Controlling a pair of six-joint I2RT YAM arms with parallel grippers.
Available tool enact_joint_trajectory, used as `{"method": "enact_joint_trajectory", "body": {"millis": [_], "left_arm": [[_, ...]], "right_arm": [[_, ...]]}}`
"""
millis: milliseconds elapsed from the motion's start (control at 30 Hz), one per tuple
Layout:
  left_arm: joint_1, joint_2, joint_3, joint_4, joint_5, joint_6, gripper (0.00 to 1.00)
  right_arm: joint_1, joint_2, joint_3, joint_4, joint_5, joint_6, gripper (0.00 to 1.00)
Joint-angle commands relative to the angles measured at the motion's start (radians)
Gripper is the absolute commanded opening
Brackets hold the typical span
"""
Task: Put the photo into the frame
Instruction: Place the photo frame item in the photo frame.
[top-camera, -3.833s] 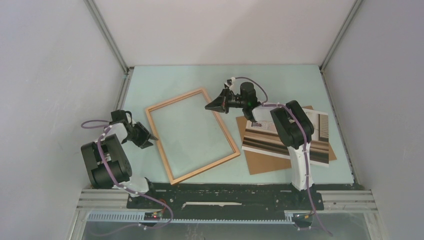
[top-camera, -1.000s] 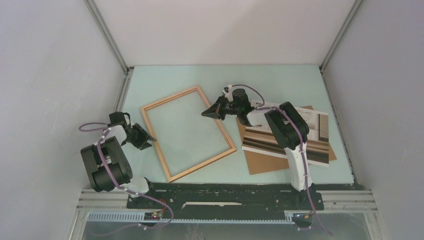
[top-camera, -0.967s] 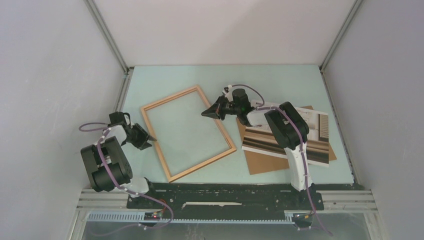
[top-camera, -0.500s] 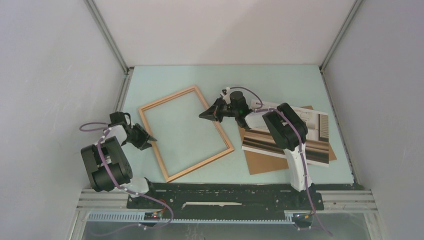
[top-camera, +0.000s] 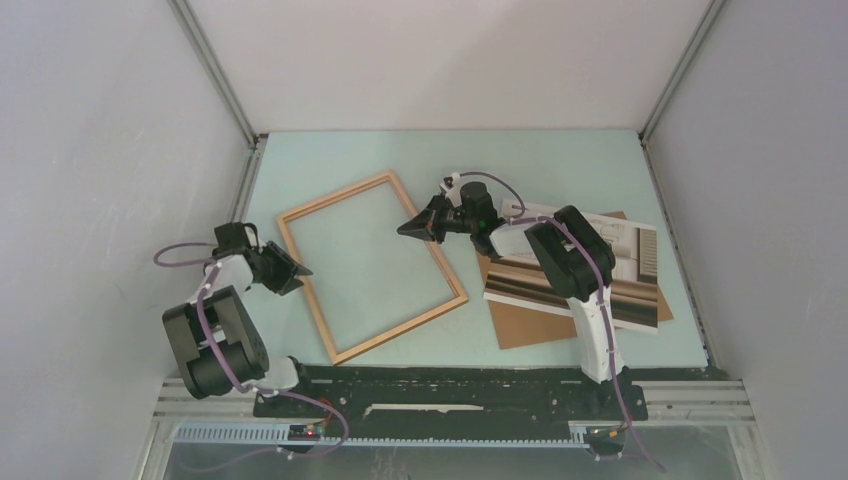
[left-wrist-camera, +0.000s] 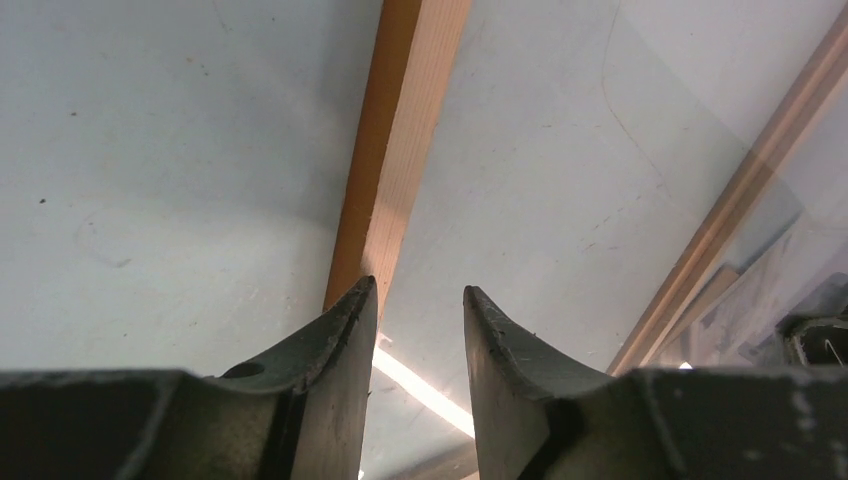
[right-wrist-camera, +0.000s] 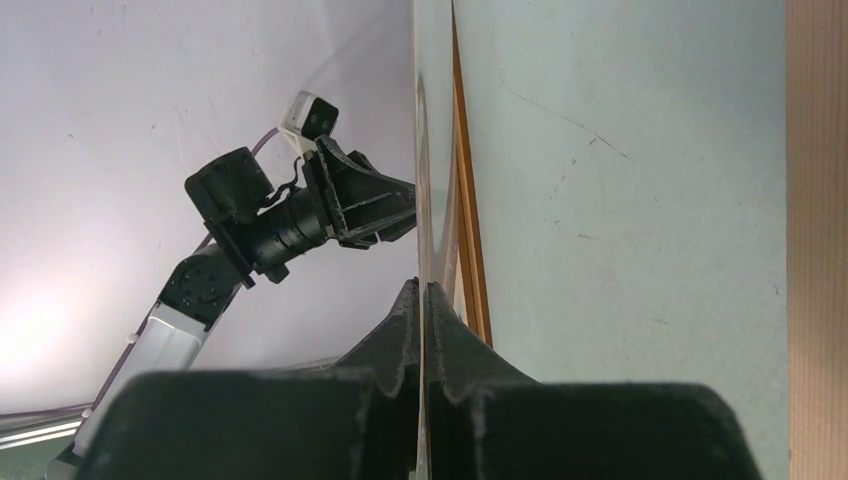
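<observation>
The frame (top-camera: 333, 194), thin light wood, lies slanted on the table left of centre. A clear pane (right-wrist-camera: 432, 150) is held tilted above it. My right gripper (top-camera: 403, 229) is at the frame's right rail (right-wrist-camera: 465, 200). In the right wrist view the right gripper (right-wrist-camera: 420, 283) is shut on the pane's thin edge. My left gripper (top-camera: 303, 272) is at the frame's left rail (left-wrist-camera: 405, 120). Seen from the left wrist, this left gripper (left-wrist-camera: 415, 287) stands open with nothing between its fingers, the rail running up from behind the left fingertip. The photo (top-camera: 640, 262) lies picture side up at the right, partly hidden by the right arm.
A flat brown backing board (top-camera: 530, 325) lies under the photo at the right. White walls close in the pale green table (top-camera: 560, 160) on three sides.
The frame has slid and turned a little to the left together with my right gripper. My left gripper has lifted slightly at the frame's left rail.
</observation>
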Motion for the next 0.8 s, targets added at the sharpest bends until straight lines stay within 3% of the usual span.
{"method": "enact_joint_trajectory", "body": {"millis": [0, 167, 767], "left_arm": [[0.011, 0.028, -0.010, 0.039, 0.047, -0.024, 0.42], [0.017, 0.030, -0.005, 0.038, 0.047, -0.020, 0.47], [0.017, 0.059, -0.005, 0.036, 0.065, -0.011, 0.47]], "right_arm": [[0.008, 0.009, 0.027, 0.044, -0.013, -0.011, 0.00], [0.013, 0.016, 0.039, 0.023, -0.020, -0.038, 0.00], [0.011, 0.048, 0.104, -0.052, -0.049, -0.136, 0.00]]}}
